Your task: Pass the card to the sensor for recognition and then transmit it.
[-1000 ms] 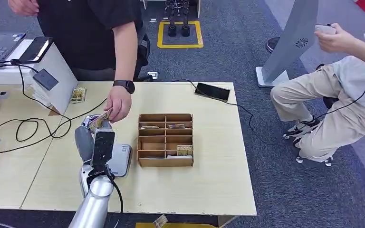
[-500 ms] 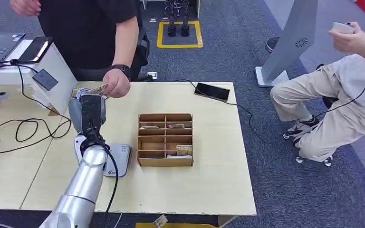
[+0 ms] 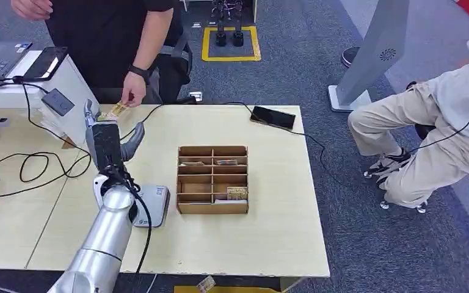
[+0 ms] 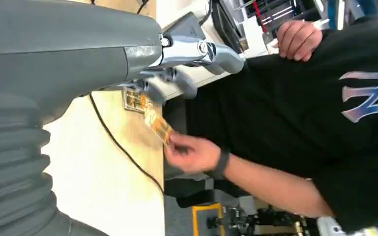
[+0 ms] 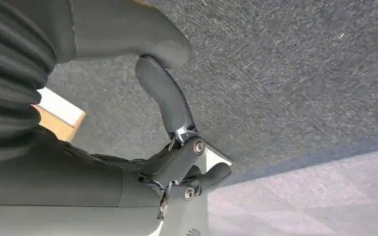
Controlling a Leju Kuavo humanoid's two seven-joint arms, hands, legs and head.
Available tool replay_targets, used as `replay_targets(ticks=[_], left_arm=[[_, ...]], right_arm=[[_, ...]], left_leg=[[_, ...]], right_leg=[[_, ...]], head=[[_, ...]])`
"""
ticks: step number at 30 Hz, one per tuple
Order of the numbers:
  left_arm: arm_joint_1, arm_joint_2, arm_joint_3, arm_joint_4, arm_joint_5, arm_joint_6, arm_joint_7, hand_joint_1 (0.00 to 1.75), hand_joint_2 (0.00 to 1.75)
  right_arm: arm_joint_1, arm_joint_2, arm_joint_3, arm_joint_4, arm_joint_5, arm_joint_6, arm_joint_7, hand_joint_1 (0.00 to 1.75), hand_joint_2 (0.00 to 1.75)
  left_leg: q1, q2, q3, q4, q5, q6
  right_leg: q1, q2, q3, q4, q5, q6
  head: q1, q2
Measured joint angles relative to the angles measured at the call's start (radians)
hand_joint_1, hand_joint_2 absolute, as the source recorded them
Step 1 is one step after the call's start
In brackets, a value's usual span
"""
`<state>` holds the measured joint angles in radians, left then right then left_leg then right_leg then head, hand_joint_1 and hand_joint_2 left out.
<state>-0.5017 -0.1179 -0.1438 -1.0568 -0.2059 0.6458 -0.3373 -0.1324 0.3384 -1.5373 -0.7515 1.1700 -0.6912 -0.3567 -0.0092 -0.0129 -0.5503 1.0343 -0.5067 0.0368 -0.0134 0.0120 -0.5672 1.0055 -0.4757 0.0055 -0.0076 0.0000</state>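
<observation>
The left arm reaches forward over the counter (image 3: 269, 244), forearm raised, with the left robot hand (image 3: 107, 141) held upright near the far left corner; its fingers are spread apart and it holds nothing. The card (image 3: 118, 109) is not in that robot hand: a person's hand (image 3: 132, 96), wearing a dark watch at the wrist, pinches it just beyond and above the robot's fingertips, near the counter's far edge. A second card (image 3: 101, 117) lies flat on the counter close by, beside the white stand with the dark sensor (image 3: 58, 102) on its slanted face. The left wrist view shows more plainly the gap between the silver fingers (image 4: 197, 49) and the tilted card (image 4: 158, 127) pinched in the person's hand (image 4: 192, 153). The head view alone takes in the cardboard divider box (image 3: 212, 179) at mid-counter. In the right wrist view the right robot hand (image 5: 177, 167) hangs above grey carpet (image 5: 285, 73), its fingers open and holding nothing.
</observation>
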Motion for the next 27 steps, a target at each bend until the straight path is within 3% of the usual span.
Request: replay_targets(ticks=[4,10,13,19,25,27], left_arm=[[0.096,0.021,-0.033,-0.134,0.015,-0.010,-0.065,0.00,1.75],[0.317,0.123,-0.192,-0.415,-0.015,-0.127,-0.178,0.00,1.75],[0.403,0.163,-0.255,-0.499,-0.041,-0.136,-0.207,0.00,1.75],[0.484,0.222,-0.360,-0.570,-0.118,-0.144,-0.233,0.00,1.75],[0.498,0.240,-0.398,-0.581,-0.131,-0.153,-0.236,0.00,1.75],[0.494,0.245,-0.415,-0.579,-0.223,-0.130,-0.223,0.00,1.75]], right_arm=[[0.001,0.000,0.000,0.000,-0.013,0.000,0.013,0.00,1.75],[0.009,0.000,0.000,-0.009,-0.032,0.000,0.016,0.00,1.75],[0.012,0.000,0.000,-0.016,-0.031,0.000,0.026,0.00,1.75],[0.015,0.000,0.000,-0.028,-0.014,0.000,0.043,0.00,1.75],[0.016,0.000,0.000,-0.032,-0.008,0.000,0.046,0.00,1.75],[0.016,0.000,0.000,-0.034,0.003,0.000,0.042,0.00,1.75]], left_leg=[[0.000,0.001,0.000,0.000,-0.001,-0.001],[0.000,0.002,-0.001,0.000,-0.003,0.000],[0.000,0.002,-0.001,0.000,-0.003,0.000],[0.000,0.002,-0.001,0.000,-0.003,0.000],[0.000,0.001,0.000,0.000,-0.003,0.000],[0.000,0.001,0.000,0.000,-0.003,0.000]], right_leg=[[0.000,0.002,0.000,0.000,0.000,0.000],[0.000,0.003,-0.001,0.000,-0.002,0.000],[0.000,0.003,-0.002,0.000,-0.002,-0.001],[0.000,0.002,-0.001,0.000,-0.002,0.000],[0.000,0.002,-0.001,0.000,-0.002,0.000],[0.000,0.002,-0.001,0.000,-0.002,0.000]], head=[[0.000,0.000],[0.000,0.000],[0.000,0.000],[0.000,0.000],[0.001,0.000],[0.000,0.000]])
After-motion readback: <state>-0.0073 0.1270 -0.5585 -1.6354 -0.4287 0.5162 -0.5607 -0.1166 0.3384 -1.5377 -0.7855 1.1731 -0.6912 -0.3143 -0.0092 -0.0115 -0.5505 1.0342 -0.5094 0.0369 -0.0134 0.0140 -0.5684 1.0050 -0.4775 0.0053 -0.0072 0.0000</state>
